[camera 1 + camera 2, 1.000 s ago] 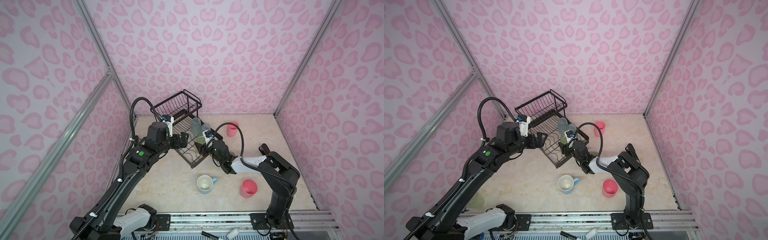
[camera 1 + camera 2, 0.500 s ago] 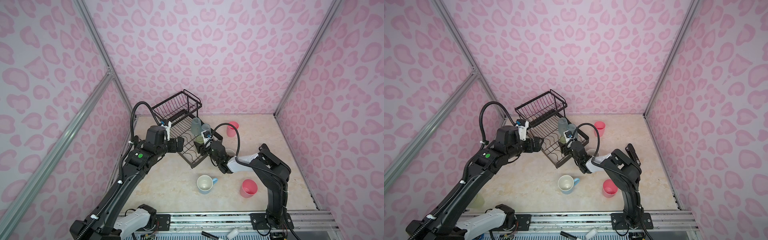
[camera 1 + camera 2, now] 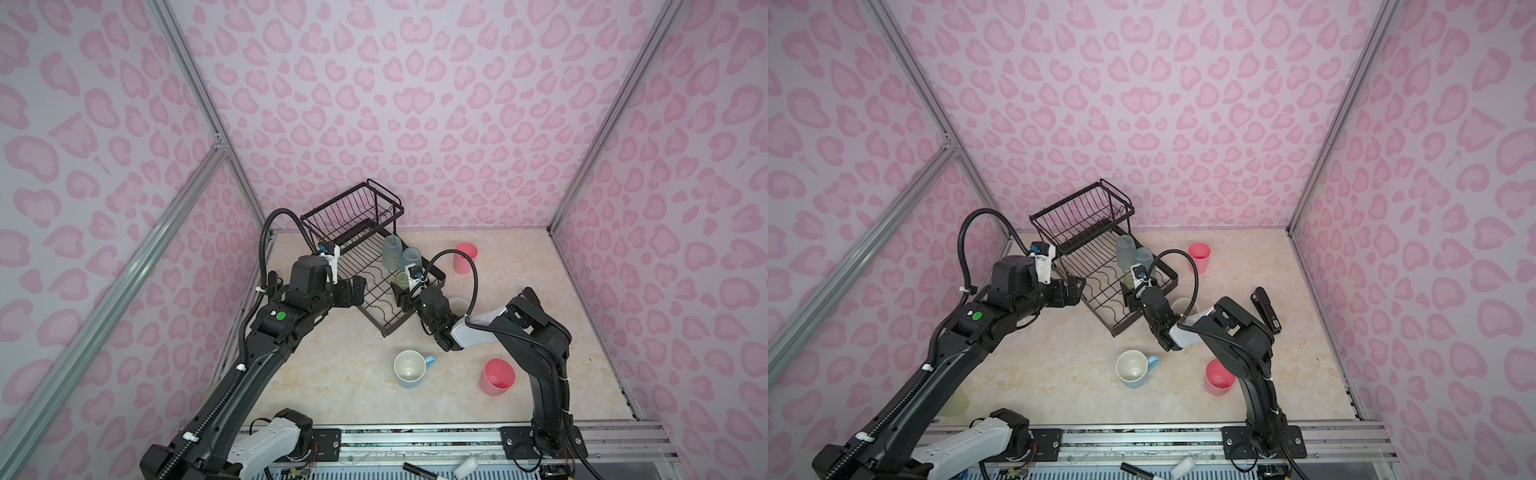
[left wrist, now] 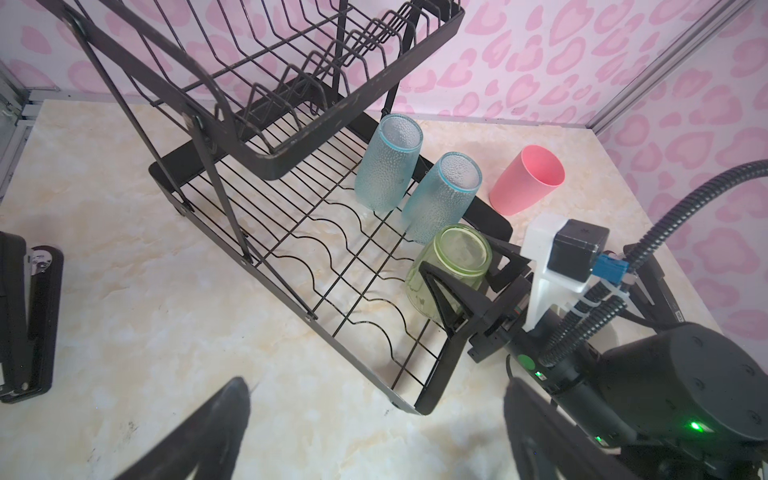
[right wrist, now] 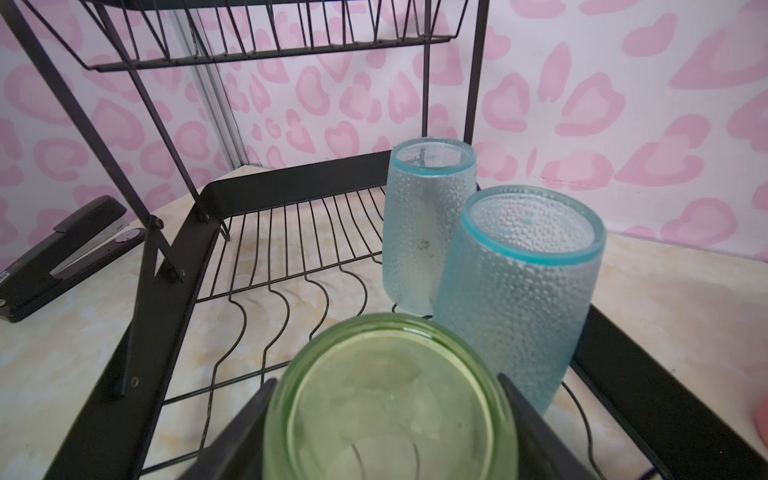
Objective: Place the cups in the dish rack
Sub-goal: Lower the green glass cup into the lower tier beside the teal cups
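R gripper point(image 4: 463, 274) is seating clamped, inverted green tumbler point(image 5: 386, 399) in dish rack point(image 4: 440, 374), mid-frame; L gripper point(image 3: 358, 291) is hovering agape, empty; next move is likely calling for gentle release.

I see pale walls point(image 3: 415, 104) printed with pink heart-like blotches on three sides, joined by aluminium posts point(image 3: 219, 143). My workspace floor is a cream marbled tabletop point(image 3: 332, 374), evenly lit. A metal rail point(image 3: 415, 436) runs along its near edge.

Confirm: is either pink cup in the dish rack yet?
No: one pink cup stands on the table beside the dish rack, the other pink cup farther forward, both outside it.
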Motion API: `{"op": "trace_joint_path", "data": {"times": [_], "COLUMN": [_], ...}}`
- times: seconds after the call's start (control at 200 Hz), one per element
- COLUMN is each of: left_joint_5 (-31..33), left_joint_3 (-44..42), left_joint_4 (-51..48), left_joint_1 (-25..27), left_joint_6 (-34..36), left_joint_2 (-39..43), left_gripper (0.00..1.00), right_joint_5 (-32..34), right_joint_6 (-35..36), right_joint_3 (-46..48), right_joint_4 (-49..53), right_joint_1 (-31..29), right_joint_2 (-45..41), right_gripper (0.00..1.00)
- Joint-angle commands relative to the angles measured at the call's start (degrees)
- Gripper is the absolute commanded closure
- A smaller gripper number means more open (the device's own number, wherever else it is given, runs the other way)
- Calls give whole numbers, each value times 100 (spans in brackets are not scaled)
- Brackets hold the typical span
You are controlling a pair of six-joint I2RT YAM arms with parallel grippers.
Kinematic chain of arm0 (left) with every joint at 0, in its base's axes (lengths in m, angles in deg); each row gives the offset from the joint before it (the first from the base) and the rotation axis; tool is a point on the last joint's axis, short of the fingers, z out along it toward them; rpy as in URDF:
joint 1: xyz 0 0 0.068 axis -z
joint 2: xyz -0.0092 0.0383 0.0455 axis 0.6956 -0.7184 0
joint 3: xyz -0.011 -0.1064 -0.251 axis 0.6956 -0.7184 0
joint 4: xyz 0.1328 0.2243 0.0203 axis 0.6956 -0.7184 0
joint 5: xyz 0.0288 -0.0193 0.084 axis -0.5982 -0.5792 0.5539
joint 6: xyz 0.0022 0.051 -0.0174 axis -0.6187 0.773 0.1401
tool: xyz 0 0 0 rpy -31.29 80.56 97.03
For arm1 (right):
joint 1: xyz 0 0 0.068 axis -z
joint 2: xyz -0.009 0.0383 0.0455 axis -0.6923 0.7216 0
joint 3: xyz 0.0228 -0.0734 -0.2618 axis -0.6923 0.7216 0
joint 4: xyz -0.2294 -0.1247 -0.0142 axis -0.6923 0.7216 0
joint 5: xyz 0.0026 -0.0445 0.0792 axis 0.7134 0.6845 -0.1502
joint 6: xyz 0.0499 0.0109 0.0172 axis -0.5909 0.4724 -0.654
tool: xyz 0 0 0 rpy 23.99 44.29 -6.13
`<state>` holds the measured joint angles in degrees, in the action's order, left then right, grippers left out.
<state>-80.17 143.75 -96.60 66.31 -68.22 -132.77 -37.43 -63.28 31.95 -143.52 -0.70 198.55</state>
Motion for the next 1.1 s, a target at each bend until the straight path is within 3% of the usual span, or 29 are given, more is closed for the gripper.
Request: {"op": "trace_joint_path", "data": {"times": [0.0, 0.245, 0.675, 1.095], "left_joint_5": [-93, -137, -189, -146], "left_joint_3": [-21, -51, -100, -152], "left_joint_4": [269, 293, 331, 374], "left_joint_1": [-18, -44, -62, -75], "left_joint_6": [3, -1, -4, 18], "left_joint_2": [19, 47, 101, 108], "left_gripper": [3, 3, 4, 3], "right_joint_5": [145, 438, 905, 837], "right_joint_6": [-67, -133, -117, -99], "right_joint_3": [-39, -50, 79, 98], "right_joint_4": [-155, 226, 46, -46], "right_joint_1": [-31, -131, -259, -280], "right_joint_2": [53, 15, 214, 137], "right_gripper": [43, 42, 37, 11]}}
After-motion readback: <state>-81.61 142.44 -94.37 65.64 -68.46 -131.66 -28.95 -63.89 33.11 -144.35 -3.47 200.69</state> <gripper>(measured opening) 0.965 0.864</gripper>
